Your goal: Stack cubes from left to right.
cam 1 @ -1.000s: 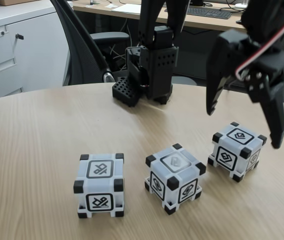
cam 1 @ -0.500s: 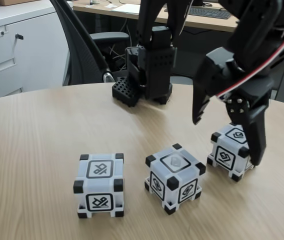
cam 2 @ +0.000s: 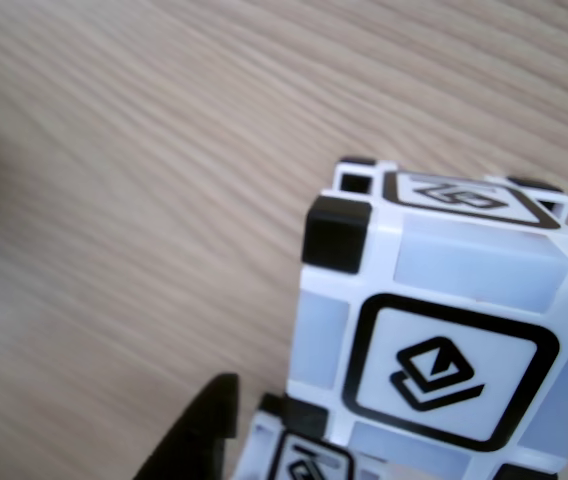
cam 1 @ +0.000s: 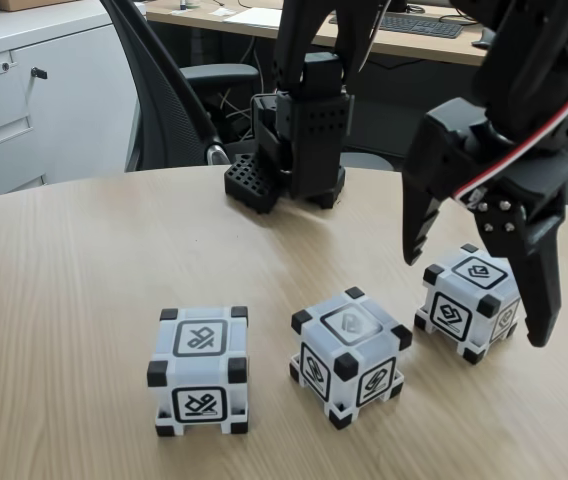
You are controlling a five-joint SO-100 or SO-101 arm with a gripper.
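Office setting, pale wood-grain round table (cam 1: pixel 84 270) with desks, a keyboard and a mesh chair behind it; arm base (cam 1: pixel 299 140) bolted at the far edge. Black two-finger gripper (cam 1: pixel 479 300) hangs with its fingers spread wide and empty, straddling the right-hand white translucent plastic cube with black corner blocks (cam 1: pixel 469 300) in the fixed view: one finger is behind and left of it, the longer one near its right front corner, neither clearly touching. In the other view the same cube (cam 2: pixel 434 340) sits large and close, with one dark fingertip (cam 2: pixel 204 430) low beside its left edge. Outward from there: the middle cube (cam 1: pixel 349 355) stands turned at an angle, near the right one but apart; the left cube (cam 1: pixel 201 370) sits square-on, further off. No cube is stacked yet. Risks, as I judge them: the cube is rotated relative to the fingers, so closing may catch corners rather than flat faces and twist or skid it; a descending fingertip could land on a corner block and tip it; a nudged cube could bump its middle neighbour. Containers: none on the table, so nothing is held in any.
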